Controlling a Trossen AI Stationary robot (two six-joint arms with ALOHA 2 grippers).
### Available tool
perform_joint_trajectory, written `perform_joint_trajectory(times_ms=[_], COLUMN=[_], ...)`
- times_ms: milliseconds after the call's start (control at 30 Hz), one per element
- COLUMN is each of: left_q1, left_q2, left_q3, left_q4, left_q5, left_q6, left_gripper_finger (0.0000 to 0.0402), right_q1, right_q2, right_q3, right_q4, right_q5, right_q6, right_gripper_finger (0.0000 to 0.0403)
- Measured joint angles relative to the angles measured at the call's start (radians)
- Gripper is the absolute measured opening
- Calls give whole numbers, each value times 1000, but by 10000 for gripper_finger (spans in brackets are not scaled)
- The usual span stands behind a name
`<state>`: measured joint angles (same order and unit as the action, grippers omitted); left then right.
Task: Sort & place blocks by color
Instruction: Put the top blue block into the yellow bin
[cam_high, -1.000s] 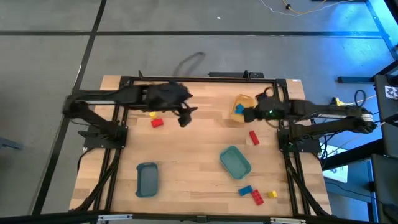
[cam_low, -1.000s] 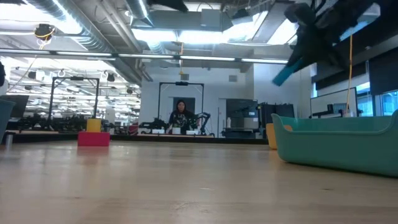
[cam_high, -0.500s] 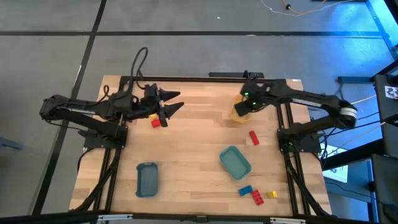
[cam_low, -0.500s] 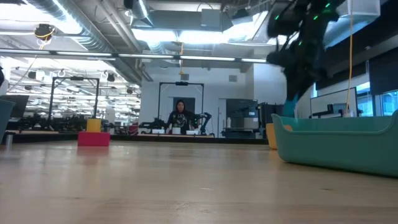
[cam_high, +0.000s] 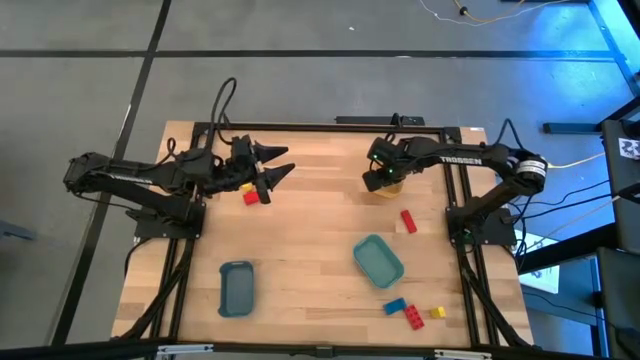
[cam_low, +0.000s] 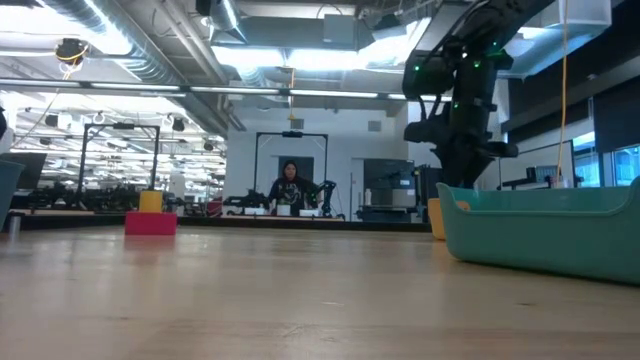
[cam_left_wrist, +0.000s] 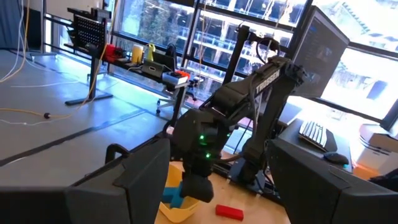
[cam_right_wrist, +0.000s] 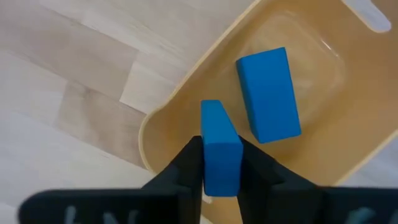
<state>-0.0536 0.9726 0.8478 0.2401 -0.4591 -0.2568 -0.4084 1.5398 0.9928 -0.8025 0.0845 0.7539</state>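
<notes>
My right gripper (cam_right_wrist: 221, 171) is shut on a blue block (cam_right_wrist: 219, 140) and hangs over the yellow tray (cam_right_wrist: 168, 118), where a second blue block (cam_right_wrist: 268, 96) lies flat. In the high view this gripper (cam_high: 378, 178) is at the yellow tray (cam_high: 392, 187) near the far edge. My left gripper (cam_high: 277, 164) is open, level, just right of a red block (cam_high: 252, 197) and a yellow block (cam_high: 245, 186). Another red block (cam_high: 408, 220) lies alone. A blue block (cam_high: 395, 306), a red block (cam_high: 413, 317) and a yellow block (cam_high: 436, 312) lie near the near edge. My right gripper pinches the blue block between its two fingers (cam_right_wrist: 186, 165) by the block's upper end (cam_right_wrist: 221, 177). The fingers come from above, pointing down. The block is lifted clear and points down toward the yellow tray's floor, beside the blue block lying there.
A teal tray (cam_high: 378, 260) sits right of centre and a slate-blue tray (cam_high: 236, 287) near the near-left. The low view shows the teal tray (cam_low: 540, 230) close by and the red block (cam_low: 150, 222) far off. A person stands in the room beyond.
My right gripper lowered the blue block toward the yellow tray, tipping from a slant to pointing down over the tray. My left gripper drew back toward the table's left and far edge, then held still.
</notes>
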Motion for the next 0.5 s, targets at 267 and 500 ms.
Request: perform_joint_trajectory(times_ms=[267,500], left_q1=[0,0], left_q2=[0,0], left_q3=[0,0], left_q4=[-4,-5], left_q5=[6,8], left_q6=[-29,-30], left_gripper_finger=[261,261], right_q1=[-3,-23], right_q2=[1,-1], right_q3=[0,2], right_q4=[-4,-17], right_q5=[-1,-60], right_q6=[0,-53], right_gripper_finger=[95,101])
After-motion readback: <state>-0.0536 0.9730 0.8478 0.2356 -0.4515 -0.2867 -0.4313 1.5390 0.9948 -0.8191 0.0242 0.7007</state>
